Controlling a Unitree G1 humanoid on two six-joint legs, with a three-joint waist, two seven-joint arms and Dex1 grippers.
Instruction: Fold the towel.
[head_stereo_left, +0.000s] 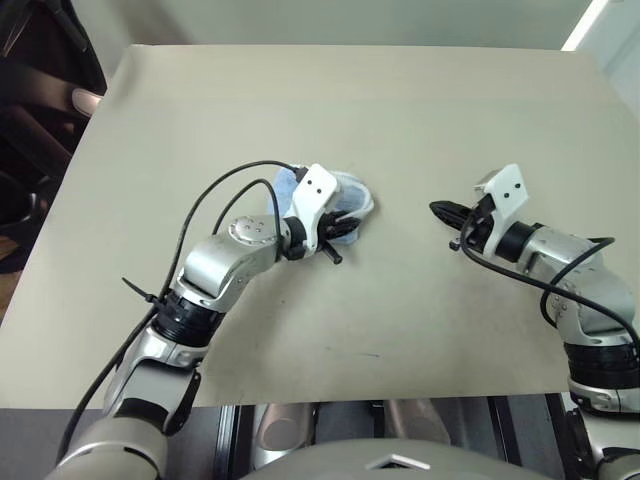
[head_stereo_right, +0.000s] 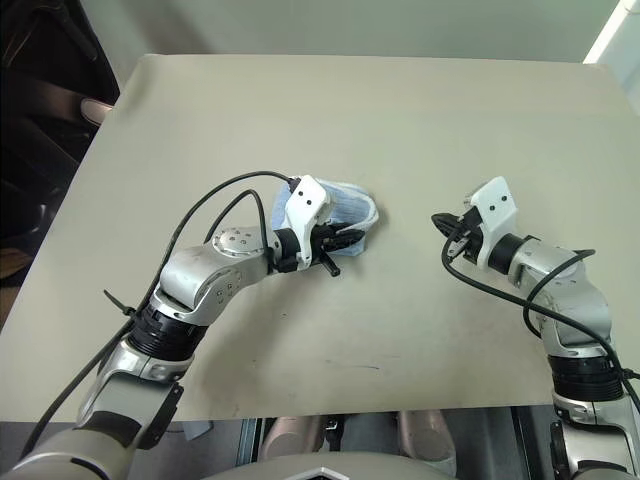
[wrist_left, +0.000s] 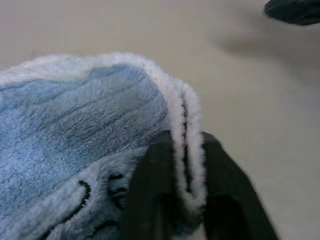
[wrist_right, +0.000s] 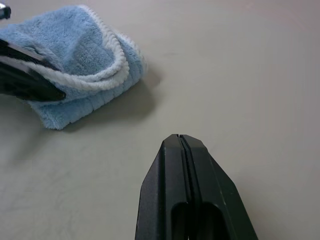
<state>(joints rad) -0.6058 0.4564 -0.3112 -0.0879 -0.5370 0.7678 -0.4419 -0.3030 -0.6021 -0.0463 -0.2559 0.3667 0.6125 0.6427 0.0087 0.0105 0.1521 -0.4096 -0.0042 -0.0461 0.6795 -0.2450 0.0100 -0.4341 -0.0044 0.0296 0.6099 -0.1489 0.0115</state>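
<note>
Left wrist view: towel (wrist_left: 75, 115) hem is clamped in left pincer (wrist_left: 187, 165); right pincer (wrist_right: 181, 145), closed together, is kept clear.

One towel (wrist_right: 75, 65), light blue with a white hem, lies bunched near the middle of the one bench (head_stereo_left: 400, 120). Two hands are over the bench: the left hand (head_stereo_right: 345, 240) at the towel, the right hand (head_stereo_left: 447, 212) apart from it. Each hand has two black fingers.
</note>
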